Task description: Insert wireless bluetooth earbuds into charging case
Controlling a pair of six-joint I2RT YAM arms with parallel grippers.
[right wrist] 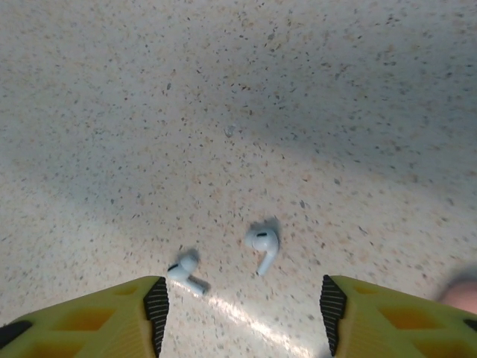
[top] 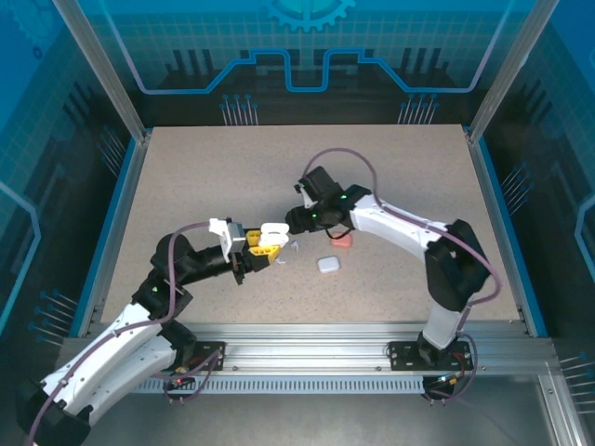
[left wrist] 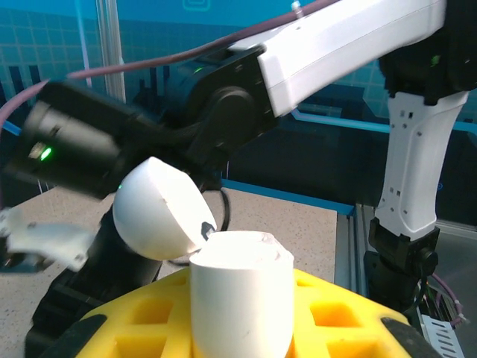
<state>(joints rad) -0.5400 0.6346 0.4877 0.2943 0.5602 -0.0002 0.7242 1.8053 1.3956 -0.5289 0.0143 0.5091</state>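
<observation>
Arms meet near the middle of the table (top: 186, 186). The left arm rises high from its base and reaches forward and inward with a level wrist. The left gripper (top: 266, 243) has its yellow fingers closed against the sides of a white charging case (left wrist: 238, 291), which stands upright between them with its lid (left wrist: 155, 209) tipped back open. The right arm rises to a bent elbow, then stretches across toward the left one. Its wrist is turned down so the right gripper (right wrist: 242, 302) faces the tabletop, jaws spread wide and holding nothing. Two white earbuds (right wrist: 262, 245) lie on the surface just beyond those open fingertips, apart from each other. A closed white case (top: 328, 265) and a pink case (top: 342, 240) rest behind that hand, beside its forearm.
</observation>
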